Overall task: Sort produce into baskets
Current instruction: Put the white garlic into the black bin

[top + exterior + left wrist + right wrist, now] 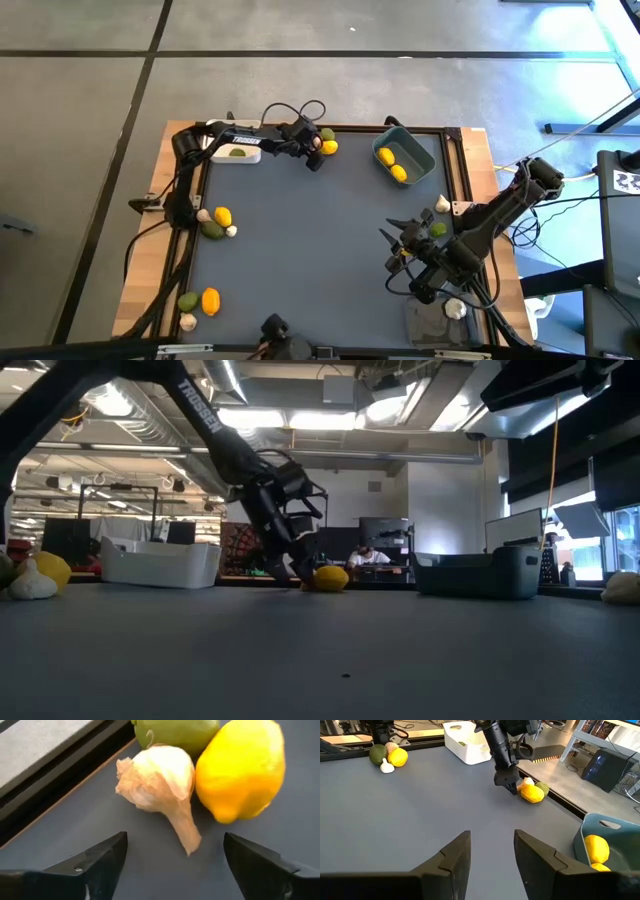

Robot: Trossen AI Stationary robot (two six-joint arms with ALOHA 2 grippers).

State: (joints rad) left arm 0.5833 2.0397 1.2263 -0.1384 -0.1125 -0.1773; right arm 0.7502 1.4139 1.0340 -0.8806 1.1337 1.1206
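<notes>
Left gripper [316,160] at the far edge of the dark mat, fingers spread wide, holding nothing. Directly ahead, between the fingertips: a papery whitish garlic bulb [159,782], its stem pointing back toward the gripper. Touching it, a yellow lemon-like fruit [241,767] and a green roundish fruit [176,732]. Left arm farther away than the right. Right gripper [397,245] hovers near-right, fingers partly apart, empty.

My left gripper [172,865] stands wide open, with bare mat between its fingers. Ahead, the garlic [157,782], lemon [240,767] and green fruit [175,732] touch one another. The table rail [55,785] runs close beside them.
</notes>
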